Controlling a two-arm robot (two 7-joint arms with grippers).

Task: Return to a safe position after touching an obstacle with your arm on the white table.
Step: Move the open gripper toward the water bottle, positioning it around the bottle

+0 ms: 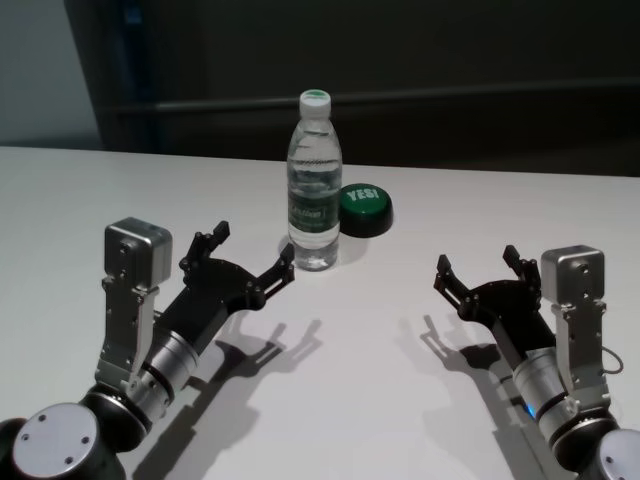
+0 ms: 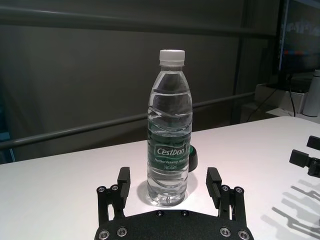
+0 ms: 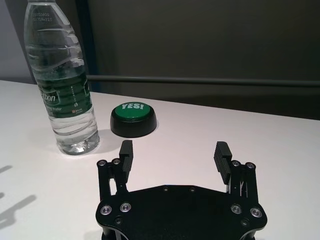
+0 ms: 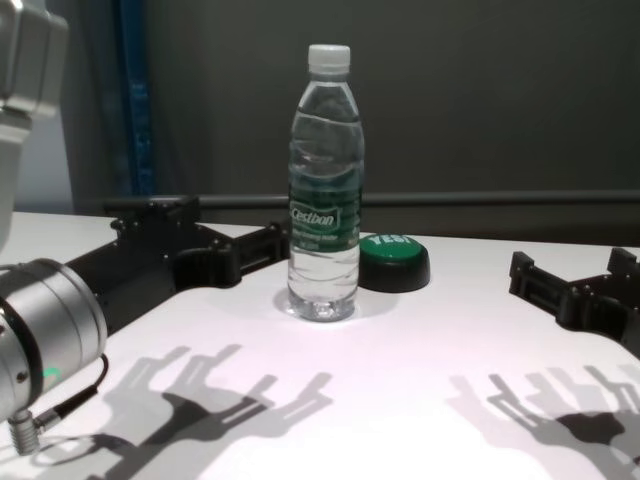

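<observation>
A clear water bottle (image 1: 314, 185) stands upright on the white table (image 1: 380, 380), long axis vertical, white cap (image 1: 315, 99) at the top and its dark green label (image 4: 324, 222) facing the robot with white lettering that reads level. It sits a little left of the table's middle as the head camera sees it, well in from the far edge. A low green button (image 1: 365, 208) on a black base sits just beside it, slightly behind and toward the robot's right; the two look close but whether they touch cannot be told.

The left gripper (image 1: 250, 252) lies low over the table, aimed at the bottle, its jaws spread wide and holding nothing. In the left wrist view the bottle's base stands just ahead of the gap between the two fingers (image 2: 123, 179). From the head camera the finger nearer the bottle ends just beside its lower wall, and contact cannot be confirmed. The chest view shows the same fingertip (image 4: 268, 243) next to the bottle's left side.

The right gripper (image 1: 478, 268) rests over the table's right half, well apart from the bottle and the button, jaws likewise spread and empty. Its wrist camera shows bare white surface ahead of the fingers (image 3: 126, 152), with the button and bottle farther off to one side.

Open tabletop stretches between the two arms and toward the robot, crossed only by the grippers' shadows. Beyond the far edge is a dark wall with a horizontal rail (image 4: 500, 198).
</observation>
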